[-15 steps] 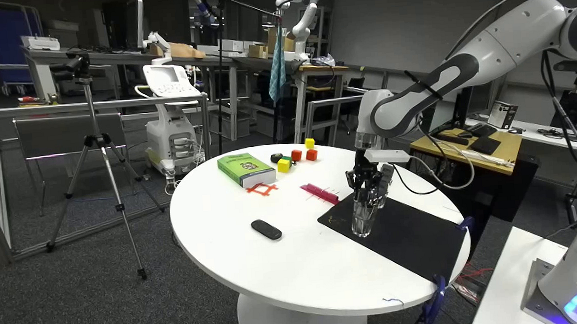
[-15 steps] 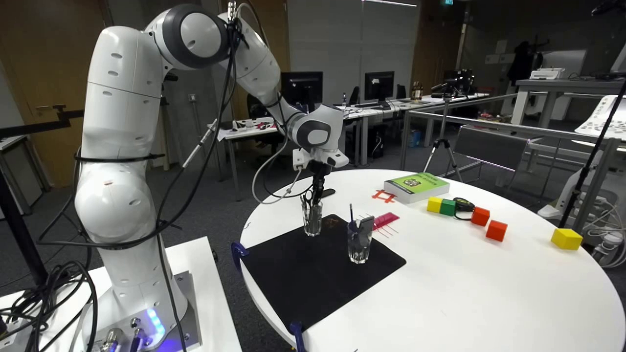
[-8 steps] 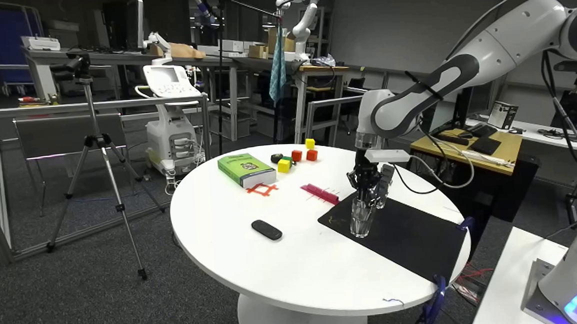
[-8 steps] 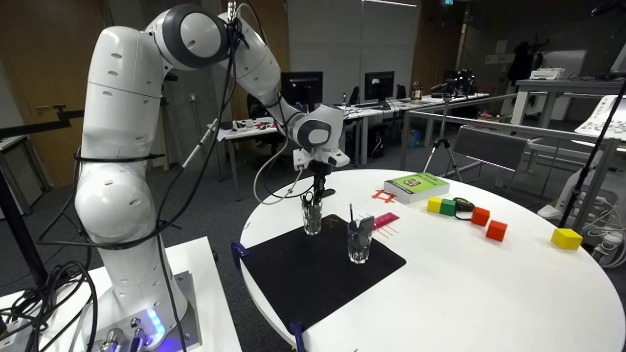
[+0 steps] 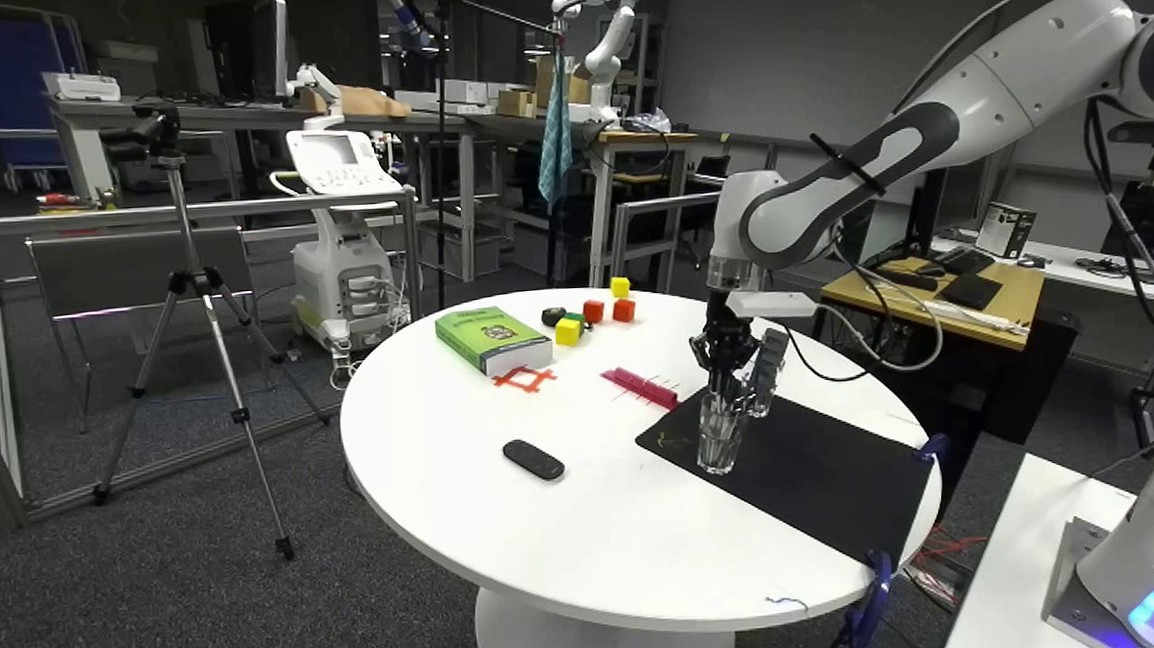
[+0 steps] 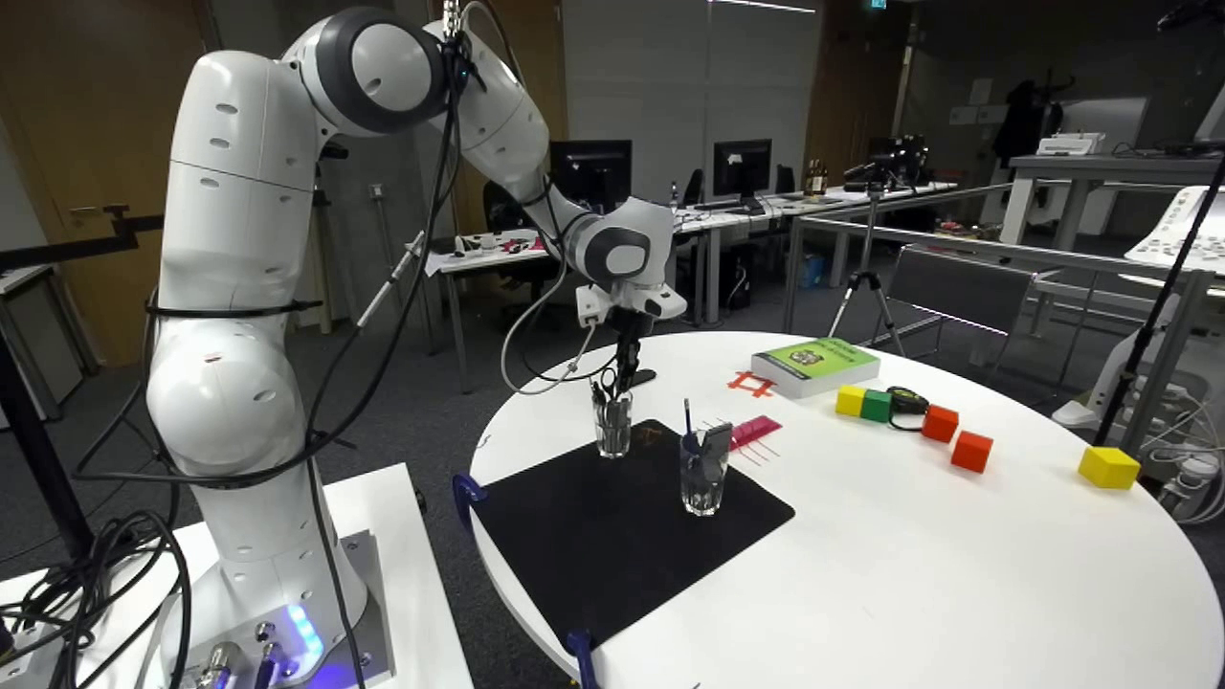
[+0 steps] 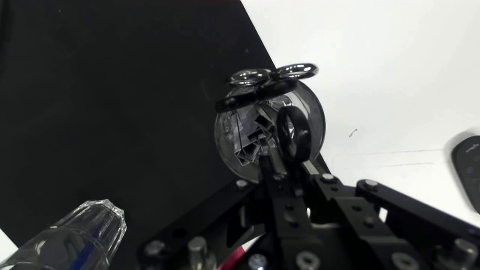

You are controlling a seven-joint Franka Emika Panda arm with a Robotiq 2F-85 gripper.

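The gripper (image 7: pixel 294 170) looks clamped on a pair of scissors with a black plastic ring (image 7: pixel 303 138), and one ring pokes out past its fingers. The scissors sit in a clear, ridged drinking glass (image 6: pixel 612 448) by the edge of a flat black mat (image 6: pixel 632 545). Since a second ago the gripper has gone up a tiny bit, and this glass has shifted a little too, so the scissors are probably tugging the glass along. I cannot tell if the glass is off the mat or just sliding on it. Other things are in there as well: scissors with shiny metal rings (image 7: pixel 273 76), more scissors with black rings (image 7: pixel 279 88), and some thin grey metal pieces (image 7: pixel 245 144). Near it stands a second clear drinking glass (image 6: pixel 703 495), which has stayed put, with a thin blue pen or pencil (image 6: pixel 687 421) and a flat grey thing (image 6: pixel 716 445) in it. The mat lies on a round white counter (image 6: pixel 909 574). Just beside the mat is a bright pink strip (image 5: pixel 641 387). Well apart lie a long black remote-like thing (image 5: pixel 533 459), a thick green book (image 5: pixel 494 339) and small coloured cubes (image 6: pixel 971 452).
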